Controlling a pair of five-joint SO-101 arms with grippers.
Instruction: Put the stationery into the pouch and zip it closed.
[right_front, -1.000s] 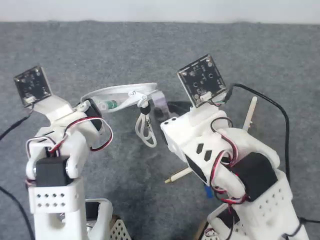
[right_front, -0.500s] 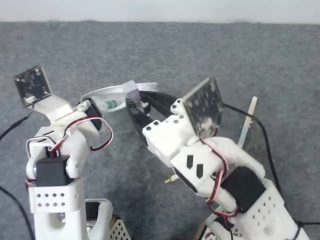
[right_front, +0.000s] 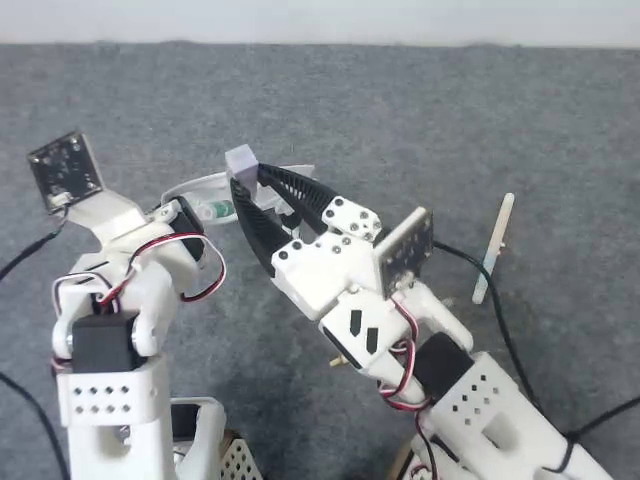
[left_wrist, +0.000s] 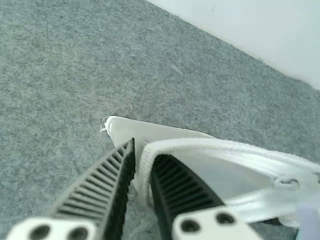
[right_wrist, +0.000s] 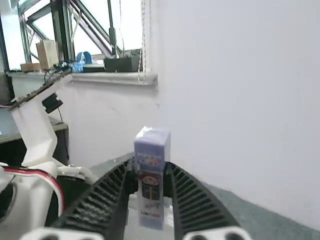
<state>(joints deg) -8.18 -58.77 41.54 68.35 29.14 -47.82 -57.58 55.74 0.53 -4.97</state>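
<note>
The left jaws are clenched on the rim of the white pouch (left_wrist: 210, 167) on the grey desk (right_front: 500, 120), and the right jaws grasp a small purple box (right_wrist: 152, 145) near it.

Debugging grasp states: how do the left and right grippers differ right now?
The left gripper is shut on the white pouch at its rim; the right gripper is shut on a small purple box. The left gripper sits low, angled down at the grey mat; the right gripper sits high, angled up toward the wall, its box above the pouch in the high view. Shared: both are black, ribbed and clamped on something.
</note>
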